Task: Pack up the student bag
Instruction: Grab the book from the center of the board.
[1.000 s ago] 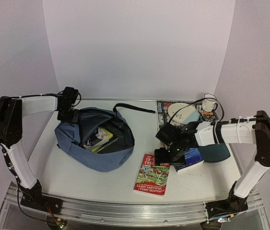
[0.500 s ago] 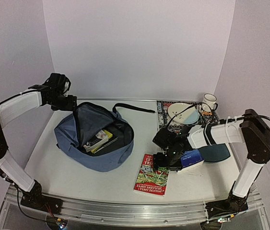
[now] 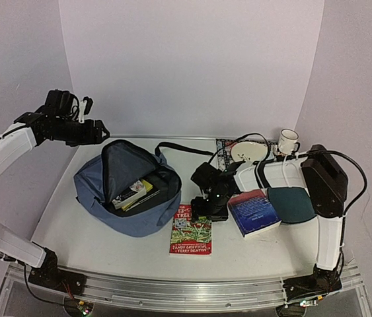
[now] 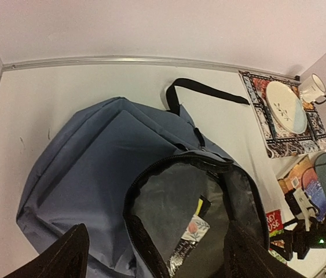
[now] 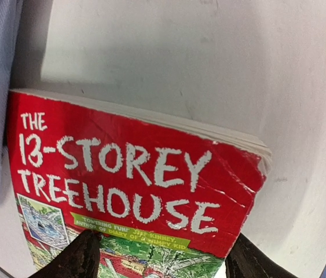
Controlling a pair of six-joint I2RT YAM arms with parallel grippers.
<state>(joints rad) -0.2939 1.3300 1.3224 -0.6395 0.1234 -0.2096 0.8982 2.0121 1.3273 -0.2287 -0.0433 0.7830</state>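
The slate-blue student bag (image 3: 129, 198) lies on the left half of the table with its mouth unzipped, and books show against the dark lining (image 4: 174, 202). My left gripper (image 3: 98, 132) hangs open in the air above the bag's back-left edge, holding nothing (image 4: 160, 263). A red book titled "The 13-Storey Treehouse" (image 3: 191, 232) lies flat beside the bag's right side. My right gripper (image 3: 209, 209) is low over that book's top end. Its dark fingertips (image 5: 84, 255) stand wide apart over the cover (image 5: 134, 174), so it is open.
A blue book (image 3: 255, 211) lies right of the red one, next to a dark teal round pad (image 3: 293, 203). At the back right are a patterned mat (image 3: 226, 148), a plate (image 3: 250, 152) and a white mug (image 3: 288, 140). The bag's black strap (image 3: 182, 148) trails toward the mat.
My left gripper opened, let go of the bag's edge and rose up and to the left. My right arm swung left from the blue book, and the red book slid toward the bag.
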